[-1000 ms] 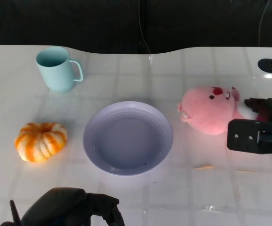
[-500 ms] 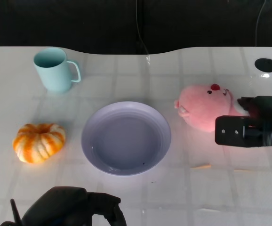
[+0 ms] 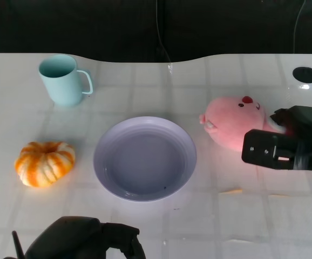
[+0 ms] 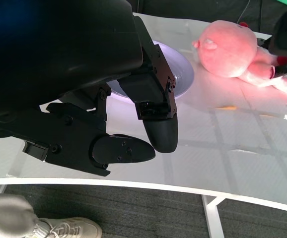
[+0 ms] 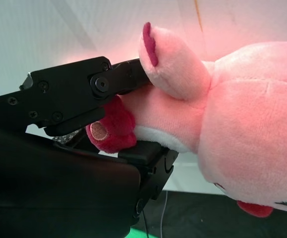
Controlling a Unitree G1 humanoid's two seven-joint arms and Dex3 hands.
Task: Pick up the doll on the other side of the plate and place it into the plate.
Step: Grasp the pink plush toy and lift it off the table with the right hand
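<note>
The pink plush doll (image 3: 230, 123) lies on the white table just right of the lilac plate (image 3: 105, 141), its head toward the plate. My right hand (image 3: 277, 147) is at the doll's far end, partly covering its body. In the right wrist view the doll (image 5: 243, 134) fills the picture, and the right hand (image 5: 59, 148) grips its body with one finger (image 5: 74, 94) above and another below, by a red paw. My left hand (image 3: 83, 240) rests at the near table edge, fingers curled in on nothing. The left wrist view shows that hand (image 4: 108, 99), the plate (image 4: 185, 69) and the doll (image 4: 230, 49).
A light blue mug (image 3: 64, 81) stands at the back left. An orange and white pumpkin (image 3: 45, 162) sits left of the plate. A round hole (image 3: 305, 74) is in the table at the back right. A person's shoe (image 4: 59, 230) shows on the floor below the table.
The camera shifted slightly after the earliest frame. My right hand has moved left along the doll's body and closed in on it. The left hand has stayed put.
</note>
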